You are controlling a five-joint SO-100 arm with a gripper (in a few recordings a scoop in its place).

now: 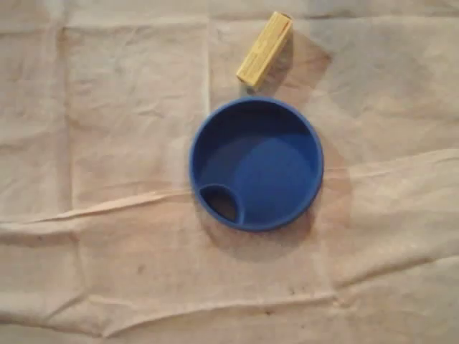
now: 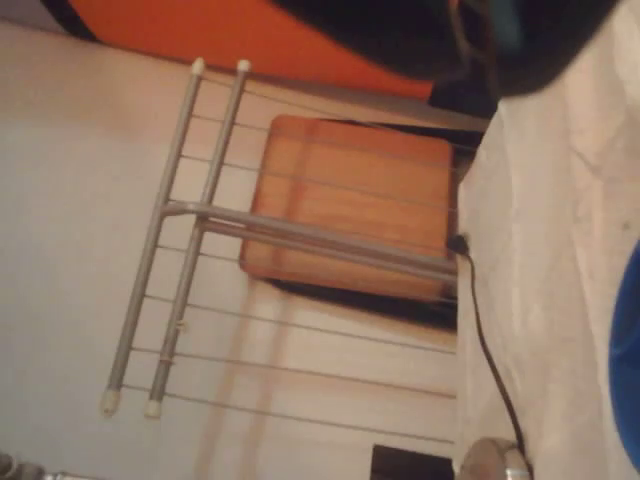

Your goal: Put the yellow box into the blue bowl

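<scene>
Yellow box point(image 1: 265, 49) just beside blue bowl point(image 1: 272, 172) on wrinkly cloth point(image 1: 107, 143), bowl cut off in wrist view, cannot tell if gripper is spread or pressed together.

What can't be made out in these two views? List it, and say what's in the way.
- Wrist view: the blue bowl is cut off by the right edge, leaving just a blue sliver.
- Overhead view: any print on the yellow box is too blurred to read.
- Wrist view: a round metal thing is cut by the bottom edge, so I cannot tell what it is.
</scene>
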